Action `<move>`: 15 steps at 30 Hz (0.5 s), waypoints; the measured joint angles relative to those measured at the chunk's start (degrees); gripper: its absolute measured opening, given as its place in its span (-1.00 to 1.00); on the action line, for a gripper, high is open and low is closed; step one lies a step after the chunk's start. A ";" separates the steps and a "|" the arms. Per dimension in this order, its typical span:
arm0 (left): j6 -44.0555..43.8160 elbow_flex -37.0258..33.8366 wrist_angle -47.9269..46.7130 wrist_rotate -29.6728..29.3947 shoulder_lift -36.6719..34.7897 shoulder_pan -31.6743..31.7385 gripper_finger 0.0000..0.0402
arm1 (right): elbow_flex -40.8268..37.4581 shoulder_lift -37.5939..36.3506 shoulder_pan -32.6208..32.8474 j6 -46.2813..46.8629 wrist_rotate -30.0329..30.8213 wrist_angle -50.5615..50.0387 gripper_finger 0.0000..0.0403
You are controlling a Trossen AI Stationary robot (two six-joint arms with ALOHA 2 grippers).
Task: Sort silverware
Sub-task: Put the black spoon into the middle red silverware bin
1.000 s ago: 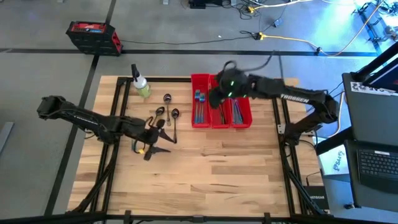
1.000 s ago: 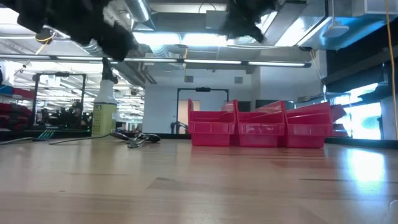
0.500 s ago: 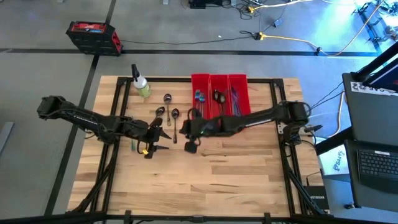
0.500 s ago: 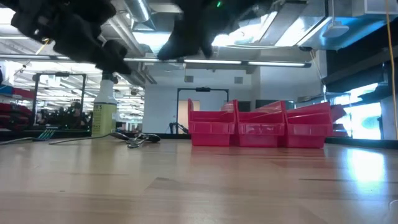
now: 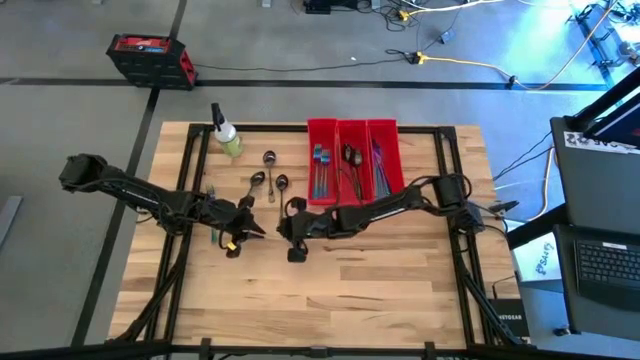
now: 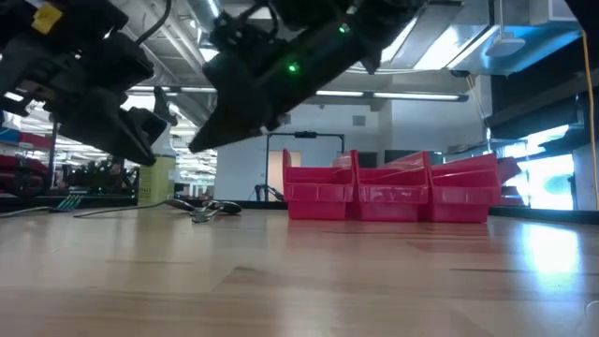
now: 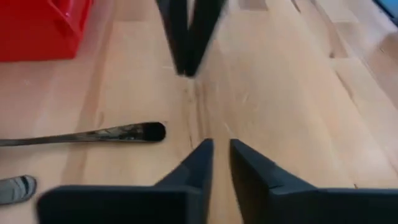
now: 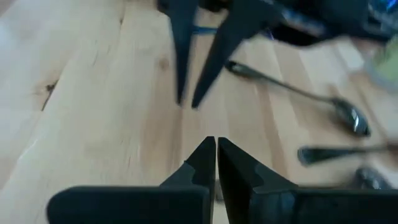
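Little can be read — the spray bottle carries a printed label, its letters too small to make out (the same goes for the white paper beside the table).

Both arms are dark, almost black, and made of slim tube-like links with thicker round joints between them. The left arm carries a small yellow marking near its wrist, seen from above and also from the low camera. On the right arm a black cable runs out from the thick joint at the base side. A small green light glows on the dark body of the right arm in the low view. The left gripper has two flat, matte black fingers that narrow to pointed, wedge-shaped tips. The right gripper has fingers of the same black, pointed shape.
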 joint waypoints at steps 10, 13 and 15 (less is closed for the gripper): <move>0.17 -0.03 -0.17 -4.56 0.02 0.01 -1.00 | 11.00 7.61 -0.74 -3.92 10.04 -11.47 -1.00; -0.03 -0.03 -0.35 -4.56 0.02 0.01 -1.00 | 12.31 8.22 -0.78 -3.96 10.73 -14.79 -1.00; -0.05 -0.03 -0.37 -4.59 0.02 0.04 -1.00 | 12.08 8.31 -0.79 -3.90 9.43 -14.77 -1.00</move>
